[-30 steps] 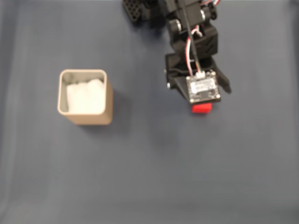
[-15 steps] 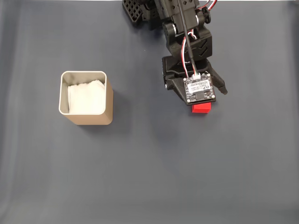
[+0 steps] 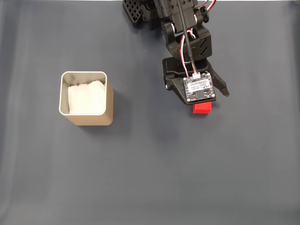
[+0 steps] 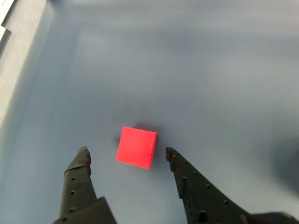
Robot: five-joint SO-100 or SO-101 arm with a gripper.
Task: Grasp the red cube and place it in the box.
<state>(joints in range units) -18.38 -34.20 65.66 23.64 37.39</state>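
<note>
Dark blue-grey cloth covers the worktop (image 3: 150, 178), plain and uncluttered apart from the arm and the two task items.

From the fixed view, the tool (image 3: 202, 104) hangs over the cube (image 3: 203, 108), with the wrist camera board hiding most of it; a red strip peeks out just past the board's lower edge. The wrist view makes the relation clearer: the tool (image 4: 126, 153) is spread wide, its two black fingers (image 4: 78, 173) standing either side of the cube (image 4: 136, 147) with cloth visible in both gaps. Neither finger touches it. The cube sits flat on the cloth, slightly turned relative to the fingers, lying between and a little ahead of the tips, nearer the right-hand finger in that view.

The box (image 3: 86, 97) stands well away from the tool, off to the left in the fixed view, upright, its mouth open and white paper showing inside. Nothing red lies in it.

As for progress, I judge this to be the approach stage, nearly finished: the tool is lined up around the cube but has not closed. Everything that matters is still ahead, namely settling a touch further so the fingers bracket the cube fully, closing, lifting, carrying it across to the box and letting go above the paper.
</note>
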